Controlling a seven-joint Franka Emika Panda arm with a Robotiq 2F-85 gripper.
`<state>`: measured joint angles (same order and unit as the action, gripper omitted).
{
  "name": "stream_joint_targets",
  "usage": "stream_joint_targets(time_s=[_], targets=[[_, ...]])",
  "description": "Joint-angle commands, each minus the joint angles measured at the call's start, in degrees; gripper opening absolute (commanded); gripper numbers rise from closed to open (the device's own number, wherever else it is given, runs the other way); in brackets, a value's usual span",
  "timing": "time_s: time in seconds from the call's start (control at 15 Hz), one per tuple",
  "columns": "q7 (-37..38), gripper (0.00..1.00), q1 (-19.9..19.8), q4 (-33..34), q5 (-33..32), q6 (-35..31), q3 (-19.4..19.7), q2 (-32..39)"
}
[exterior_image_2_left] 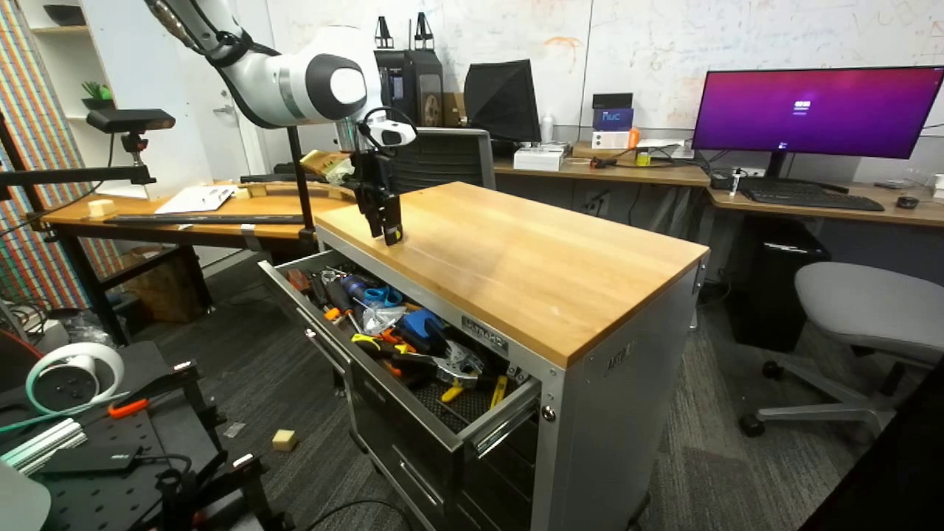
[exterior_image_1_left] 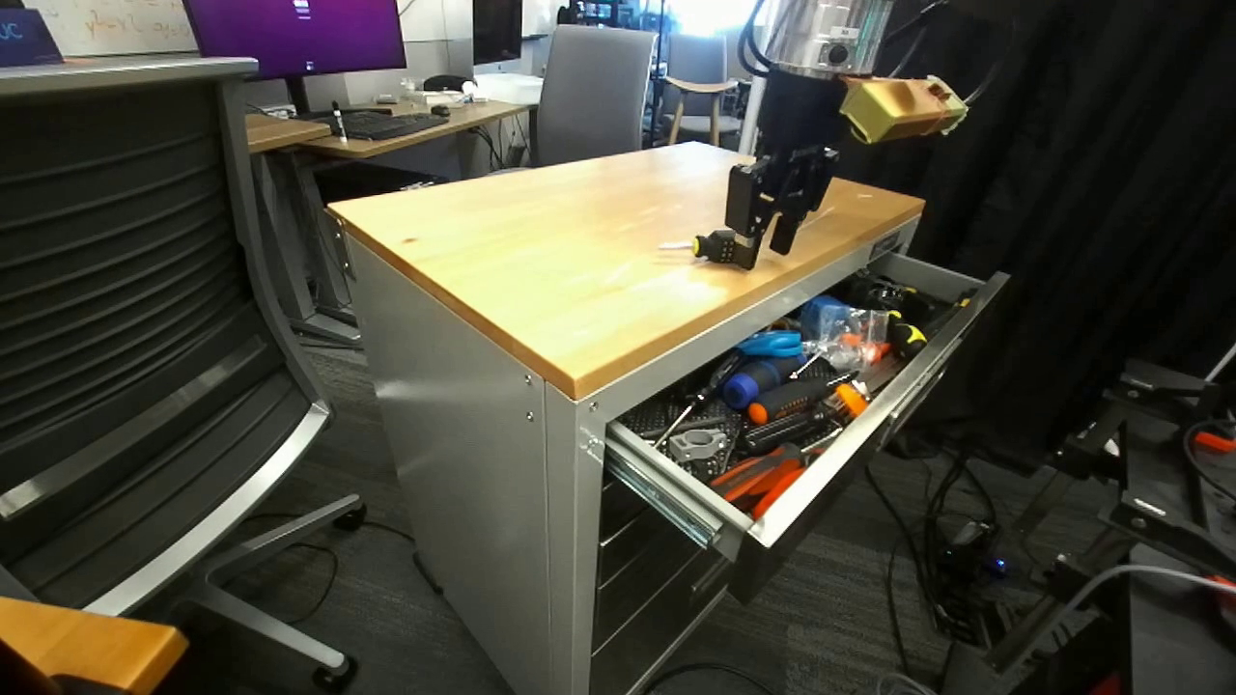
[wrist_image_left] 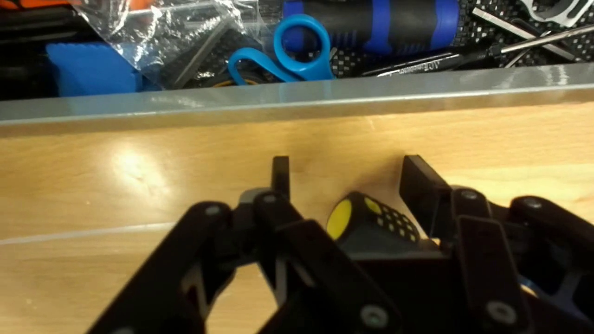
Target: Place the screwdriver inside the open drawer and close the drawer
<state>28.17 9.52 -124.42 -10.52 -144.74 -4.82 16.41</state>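
Grey carpet [exterior_image_2_left: 708, 457] is being backed by a scribbled whiteboard [exterior_image_2_left: 649, 37], and the wooden desk [exterior_image_1_left: 502, 251] is being streaked with glare above the extended, tool-filled drawer [exterior_image_1_left: 686, 489]. Fingers [exterior_image_1_left: 784, 235] are being held apart over the desk, where the stubby black screwdriver [exterior_image_1_left: 719, 246], yellow-ended and pale-dotted, is being supported beside them.

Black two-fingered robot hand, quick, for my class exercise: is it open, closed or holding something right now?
Black two-fingered hand: open, not gripping the stubby black screwdriver with yellow markings.
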Motion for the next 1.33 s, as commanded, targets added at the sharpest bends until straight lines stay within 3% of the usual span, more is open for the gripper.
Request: stream_joint_targets(time_s=[0.0,0.13,0.2,0.33,0.53,0.8,1.27], targets=[[-0.7,0.94,1.1,-5.7,0.1,-4.9,1.4,-3.5],[-5.2,1.00,-0.8,-4.1,6.0,-3.4,-0.5,-1.8],[-6.2,1.00,-1.4,2.9,9.0,0.7,-0.7,3.4],[-6.5,1.00,-1.1,3.0,10.4,4.7,0.5,3.6],[-1.3,1.00,0.3,0.4,8.3,7.0,2.8,0.8],[10.8,1.00,1.9,-1.3,5.1,4.1,6.1,-2.3],[19.7,1.00,0.9,-2.5,8.3,4.3,4.4,-6.8]])
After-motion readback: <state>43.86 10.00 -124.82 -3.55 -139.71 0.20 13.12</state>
